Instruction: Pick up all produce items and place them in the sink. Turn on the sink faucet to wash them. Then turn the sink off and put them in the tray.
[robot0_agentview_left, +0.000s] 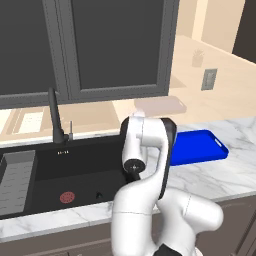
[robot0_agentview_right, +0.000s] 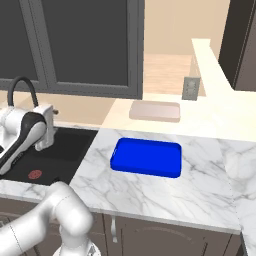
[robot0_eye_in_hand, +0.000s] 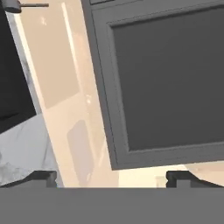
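The black sink (robot0_agentview_left: 85, 167) with its red drain (robot0_agentview_left: 67, 197) is set into the white marble counter at the left. The slim black sink faucet (robot0_agentview_left: 55, 120) stands behind it, and its arched spout (robot0_agentview_right: 22, 85) rises above my arm. The blue tray (robot0_agentview_left: 197, 147) lies bare on the counter to the right of the basin (robot0_agentview_right: 147, 157). No produce is in view. My arm is folded over the sink's right end, with the hand raised toward the wall cabinet. My gripper (robot0_eye_in_hand: 113, 177) is open, its fingertips (robot0_eye_in_hand: 41, 177) wide apart with nothing between them.
A grey ribbed drying rack (robot0_agentview_left: 15, 180) sits at the sink's left end. A pale reflection of the tray shows in the wall behind it. Dark cabinet doors in grey frames (robot0_agentview_left: 117, 45) run along the back wall. Marble counter (robot0_agentview_right: 200, 185) stretches right of the tray.
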